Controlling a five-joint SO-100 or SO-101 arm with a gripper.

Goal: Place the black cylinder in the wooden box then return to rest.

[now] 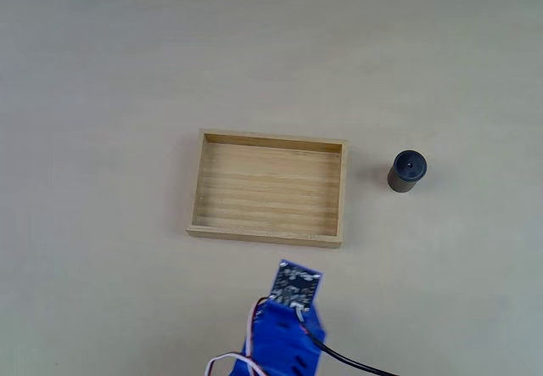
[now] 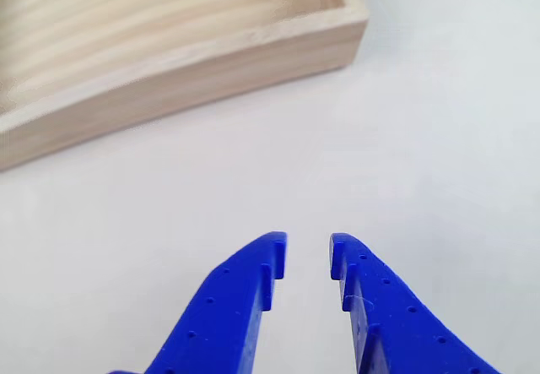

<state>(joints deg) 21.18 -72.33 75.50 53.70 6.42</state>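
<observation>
In the fixed view the black cylinder (image 1: 407,171) stands upright on the table, a short way right of the wooden box (image 1: 267,235), whose slatted floor holds nothing. My blue arm (image 1: 288,325) comes in from the bottom edge, just in front of the box's near wall. The other view shows my gripper (image 2: 308,254) low over the bare table with a narrow gap between its blue fingertips (image 2: 268,252) and nothing in it. The box's near wall and corner (image 2: 194,74) lie ahead and to the left there.
The pale table (image 1: 102,96) spreads widely around the box on all sides. A black cable (image 1: 356,362) and white and red wires (image 1: 225,361) trail from the arm at the bottom edge of the fixed view.
</observation>
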